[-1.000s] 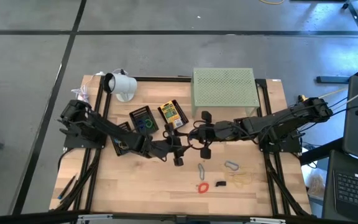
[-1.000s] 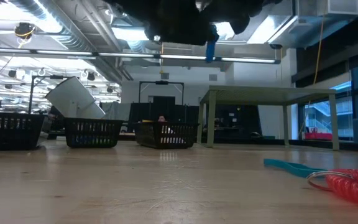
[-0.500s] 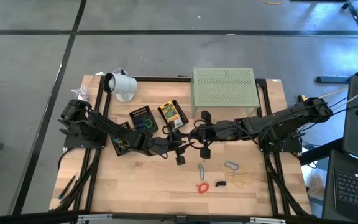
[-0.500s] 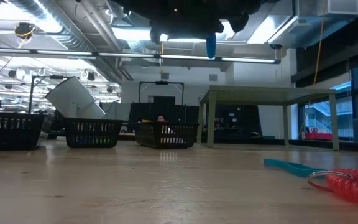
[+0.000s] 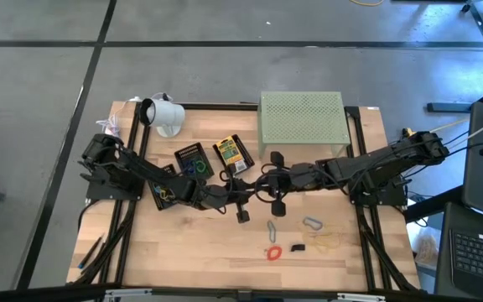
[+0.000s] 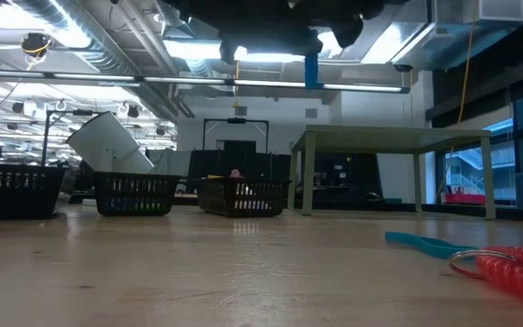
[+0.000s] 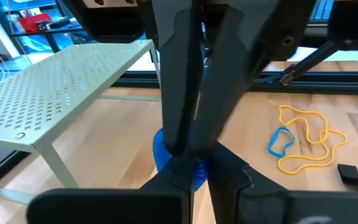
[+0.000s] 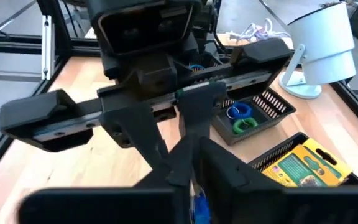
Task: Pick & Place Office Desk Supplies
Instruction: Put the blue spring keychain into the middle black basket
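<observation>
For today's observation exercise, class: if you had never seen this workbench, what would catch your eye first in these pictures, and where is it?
First, the two dark arms meeting nose to nose above the middle of the table: the left gripper and the right gripper both pinch a blue rubber band held in the air. Next, the pale green perforated stand at the table's far edge, and the white cup-like object at the far left corner.

Two dark, jointed arms (image 5: 141,172)

No text or label is legible on anything.
</observation>
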`<state>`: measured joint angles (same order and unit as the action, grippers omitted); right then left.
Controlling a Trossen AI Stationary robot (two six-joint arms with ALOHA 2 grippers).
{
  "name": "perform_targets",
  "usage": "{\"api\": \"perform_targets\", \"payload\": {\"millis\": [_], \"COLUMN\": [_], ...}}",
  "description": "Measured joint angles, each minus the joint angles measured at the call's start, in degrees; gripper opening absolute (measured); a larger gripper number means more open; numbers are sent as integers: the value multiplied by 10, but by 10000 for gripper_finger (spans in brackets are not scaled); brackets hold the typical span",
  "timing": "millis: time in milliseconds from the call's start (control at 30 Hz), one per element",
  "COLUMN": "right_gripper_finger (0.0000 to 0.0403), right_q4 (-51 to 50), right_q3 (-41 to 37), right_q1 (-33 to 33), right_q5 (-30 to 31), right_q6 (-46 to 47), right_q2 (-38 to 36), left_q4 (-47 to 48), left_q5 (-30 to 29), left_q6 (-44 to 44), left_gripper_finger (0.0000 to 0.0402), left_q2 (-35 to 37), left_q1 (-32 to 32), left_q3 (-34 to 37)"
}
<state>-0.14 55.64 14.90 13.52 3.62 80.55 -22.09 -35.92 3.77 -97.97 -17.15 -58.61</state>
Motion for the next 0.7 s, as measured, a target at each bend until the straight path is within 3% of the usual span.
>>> {"api": "perform_targets", "payload": {"millis": [233, 433, 700], "right_gripper_finger": [133, 212, 238], "right_q4": [-7, -73, -190], "right_q3": [0, 0, 0], "right_q1": [0, 0, 3], "right_q5": [8, 10, 7], "right_q6": [-4, -6, 64], "right_q2": [-3, -74, -152], "left_q4": [0, 12, -9], "left_q5": [0, 0, -27], "left_q6": [0, 1, -32], "left_gripper_finger": [18, 18, 20], "left_q2": [0, 0, 6], "left_q1": [0, -1, 0], "left_q3": [0, 0, 0]}}
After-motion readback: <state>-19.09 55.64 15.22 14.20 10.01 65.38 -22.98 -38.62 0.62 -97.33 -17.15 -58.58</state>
